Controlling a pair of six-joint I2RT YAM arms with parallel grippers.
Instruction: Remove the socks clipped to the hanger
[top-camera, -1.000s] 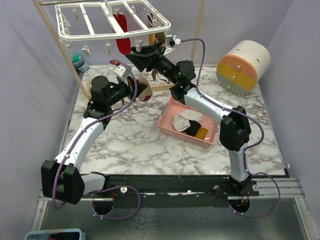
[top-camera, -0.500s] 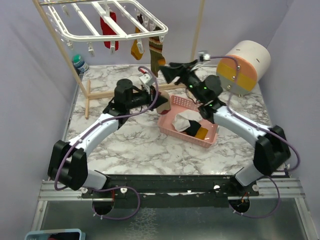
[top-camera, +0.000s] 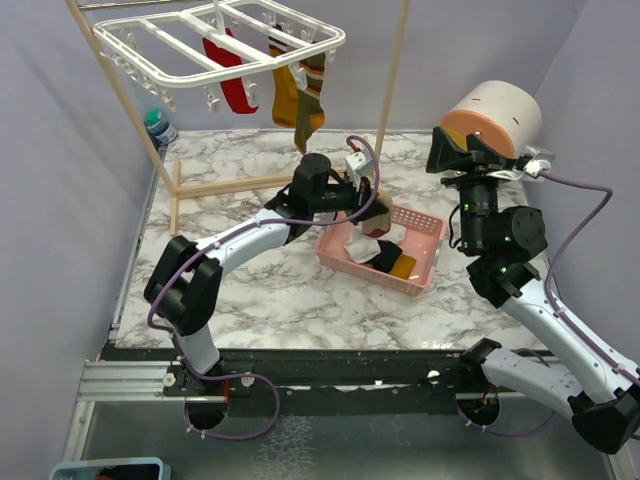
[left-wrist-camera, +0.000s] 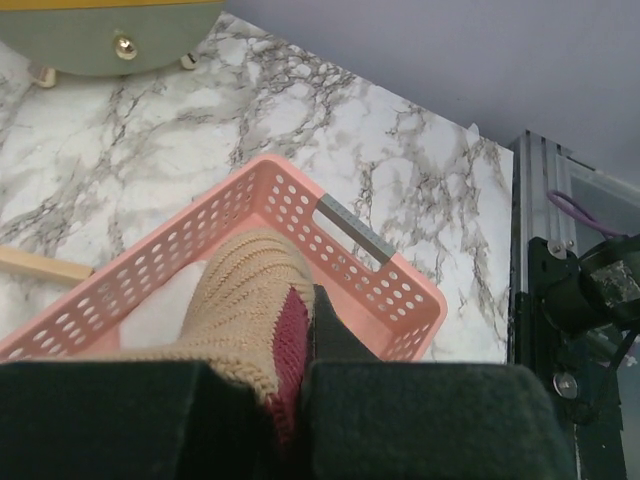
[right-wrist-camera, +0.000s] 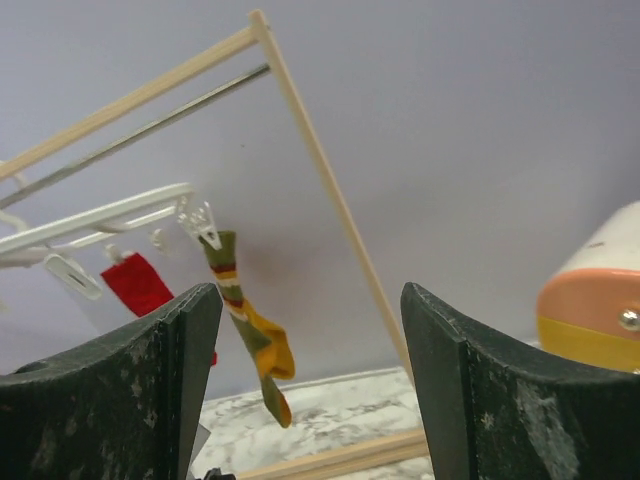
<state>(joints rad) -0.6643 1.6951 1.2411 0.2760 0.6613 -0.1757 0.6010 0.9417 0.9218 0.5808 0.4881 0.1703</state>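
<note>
The white hanger (top-camera: 220, 40) hangs from the wooden frame at the back left, with a red sock (top-camera: 232, 75), a mustard sock (top-camera: 285, 95) and an olive striped sock (top-camera: 310, 100) clipped to it. My left gripper (left-wrist-camera: 290, 375) is shut on a tan and maroon sock (left-wrist-camera: 250, 300) and holds it over the pink basket (left-wrist-camera: 400, 290). My right gripper (right-wrist-camera: 310, 340) is open and empty, well to the right of the hanger (right-wrist-camera: 100, 220). It faces the olive striped sock (right-wrist-camera: 245, 320) and the red sock (right-wrist-camera: 140, 285).
The pink basket (top-camera: 425, 262) holds a white sock and a black-and-yellow sock. A white, orange and yellow cylinder (top-camera: 490, 130) stands at the back right. A wooden frame pole (top-camera: 395, 60) rises behind the basket. A teal-capped bottle (top-camera: 158, 125) stands at the back left.
My left gripper carried the tan sock rightward from under the hanger to over the basket. My right arm pulled back from the hanger to the right. The hanger swung.
</note>
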